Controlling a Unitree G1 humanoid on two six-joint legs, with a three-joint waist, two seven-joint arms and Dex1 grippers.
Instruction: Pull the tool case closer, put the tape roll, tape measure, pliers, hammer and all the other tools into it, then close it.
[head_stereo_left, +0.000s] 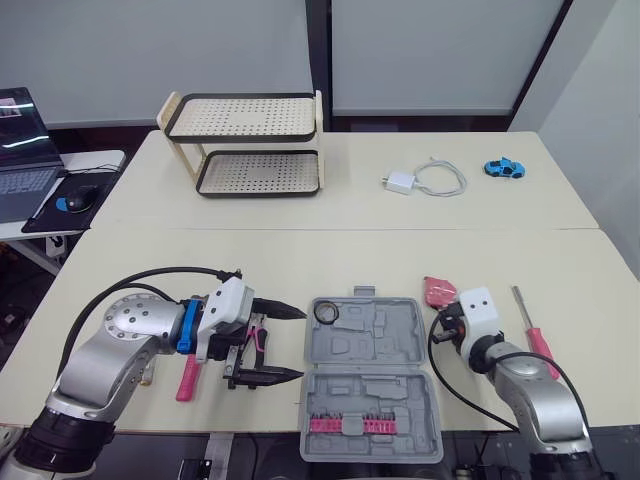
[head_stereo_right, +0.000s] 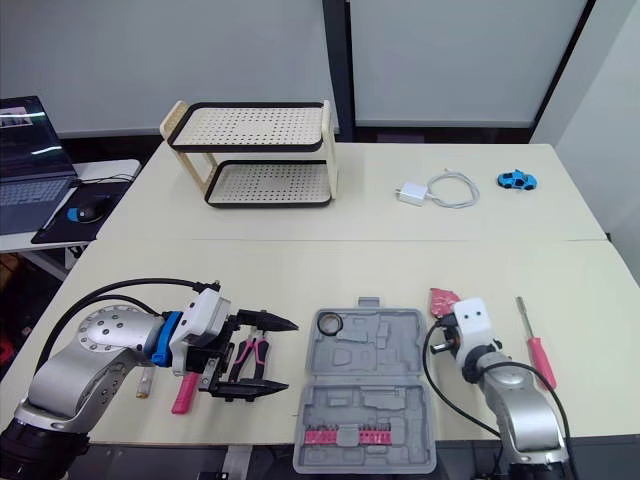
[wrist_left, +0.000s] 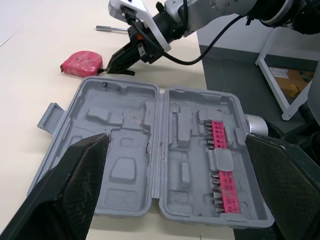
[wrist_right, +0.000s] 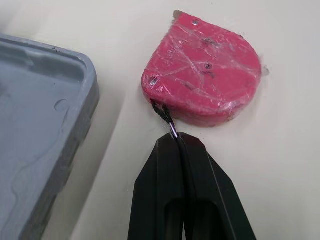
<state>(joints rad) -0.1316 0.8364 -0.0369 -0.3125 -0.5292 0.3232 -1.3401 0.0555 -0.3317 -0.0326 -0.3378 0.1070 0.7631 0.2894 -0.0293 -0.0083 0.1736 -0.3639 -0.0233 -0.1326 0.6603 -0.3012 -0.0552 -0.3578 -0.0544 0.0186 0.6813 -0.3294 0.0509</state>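
Observation:
The grey tool case (head_stereo_left: 385, 345) lies open at the table's front edge, with the black tape roll (head_stereo_left: 326, 313) in its far left corner. My left gripper (head_stereo_left: 303, 344) is open, pointing at the case's left side, over the pink-handled pliers (head_stereo_left: 258, 340). The pink hammer handle (head_stereo_left: 188, 376) lies under that arm. The pink tape measure (wrist_right: 202, 80) rests on the table right of the case. My right gripper (wrist_right: 176, 140) is shut, its tips pinching the tape measure's short black strap (wrist_right: 162, 114). A red screwdriver (head_stereo_left: 535, 335) lies further right.
A row of pink bits (head_stereo_left: 350, 424) sits in the case's near half. At the back stand a two-tier rack (head_stereo_left: 250, 140), a white charger with cable (head_stereo_left: 400, 181) and a blue toy car (head_stereo_left: 505, 168). A laptop (head_stereo_left: 20, 150) and mouse (head_stereo_left: 82, 197) are on a side desk at left.

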